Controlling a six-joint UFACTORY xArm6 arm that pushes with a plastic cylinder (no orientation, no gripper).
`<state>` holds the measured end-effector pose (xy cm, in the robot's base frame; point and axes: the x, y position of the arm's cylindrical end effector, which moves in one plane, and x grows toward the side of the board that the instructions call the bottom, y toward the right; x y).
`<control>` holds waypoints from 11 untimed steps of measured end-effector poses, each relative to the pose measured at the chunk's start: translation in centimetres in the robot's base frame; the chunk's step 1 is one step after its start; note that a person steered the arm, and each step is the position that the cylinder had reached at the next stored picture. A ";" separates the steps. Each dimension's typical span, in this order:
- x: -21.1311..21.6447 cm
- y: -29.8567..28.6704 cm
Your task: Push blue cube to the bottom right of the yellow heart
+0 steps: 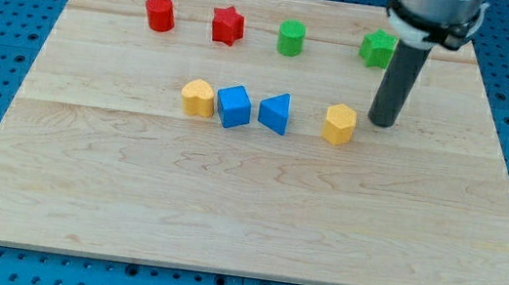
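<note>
Well, nearest to me the wooden board (244, 220) shows only bare planks along the view's bottom, so I take the yellow heart (197, 98) as my landmark and work upward from it. The heart sits in the middle row, toward the view's left. Just to its right, almost touching it, is the blue cube (234, 106), level with the heart rather than lower. Further right along that row comes a blue triangular block (275, 113), close beside the cube, and well past that a yellow block (340, 124) whose faceted shape I cannot name for certain.

My rod stands upright, far to the right of the heart, and my tip (381, 122) rests on the board just right of that yellow block, with a narrow gap between them. It is well apart from the blue cube, with the triangular block and the yellow block lying between. I have no jaws to report on; the arm ends in the plain dark rod.

In the far row, above the heart and slightly left, sits a red cylinder (160, 14); above and right are a red star (227, 26), a green cylinder (291, 38), and a green block (377, 49). The rod overlaps that green block's right edge, but I can make out its star shape. The arm's housing is cut off by the view's top edge.
</note>
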<state>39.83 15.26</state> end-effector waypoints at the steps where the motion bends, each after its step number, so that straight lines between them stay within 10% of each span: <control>1: -2.0 -1.1; 6: -1.5 -17.8; 11: -1.9 -9.7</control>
